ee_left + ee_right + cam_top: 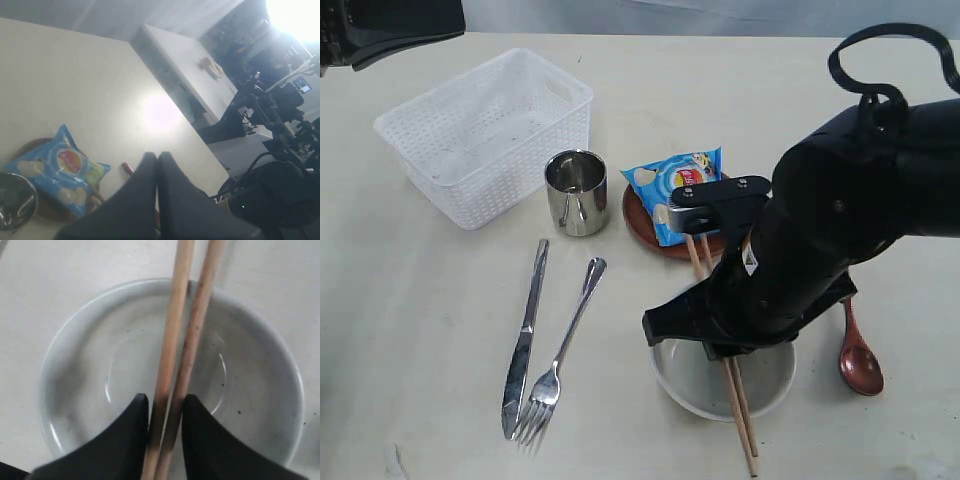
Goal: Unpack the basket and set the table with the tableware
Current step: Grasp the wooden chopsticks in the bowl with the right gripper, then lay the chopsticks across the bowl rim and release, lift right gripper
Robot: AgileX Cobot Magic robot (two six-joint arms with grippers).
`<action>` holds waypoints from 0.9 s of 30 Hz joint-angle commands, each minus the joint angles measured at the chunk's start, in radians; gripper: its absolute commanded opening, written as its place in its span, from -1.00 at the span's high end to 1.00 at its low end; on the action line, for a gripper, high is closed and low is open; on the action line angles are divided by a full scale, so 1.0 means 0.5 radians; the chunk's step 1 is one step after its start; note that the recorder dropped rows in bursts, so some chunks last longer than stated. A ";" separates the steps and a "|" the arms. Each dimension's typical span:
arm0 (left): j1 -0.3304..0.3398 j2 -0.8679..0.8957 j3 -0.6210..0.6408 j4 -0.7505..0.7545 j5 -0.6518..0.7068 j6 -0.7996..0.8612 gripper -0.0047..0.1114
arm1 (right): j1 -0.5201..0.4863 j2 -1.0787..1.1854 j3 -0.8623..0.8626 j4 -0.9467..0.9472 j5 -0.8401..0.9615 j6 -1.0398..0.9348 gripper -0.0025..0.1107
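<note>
Nearest, the right tool (pixel 167 400) straddles the chopsticks (pixel 172 330), which lie across the bowl (pixel 70 390) on the surface (pixel 45 270). Its jaws stand narrow beside the wood, and I cannot tell whether they grip yet. It is best to pinch both sticks together and lift them level, clear of the rim. The exterior view adds the knife (pixel 525 340), fork (pixel 565 350), spoon (pixel 858 360), cup (pixel 576 192), chips bag (pixel 672 190) on the plate (pixel 638 215) and, farthest, the basket (pixel 510 170), seemingly unpacked. The left wrist view shows the left tool (pixel 157 159) pressed shut and empty
</note>
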 commanded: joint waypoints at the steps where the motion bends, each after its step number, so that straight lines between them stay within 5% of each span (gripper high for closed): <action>1: 0.005 -0.015 0.006 -0.040 0.012 0.009 0.92 | -0.001 -0.003 -0.012 0.001 0.020 0.001 0.61; 27: 0.005 -0.015 0.006 -0.045 0.012 0.008 0.92 | -0.001 -0.011 -0.012 0.069 -0.041 0.526 0.61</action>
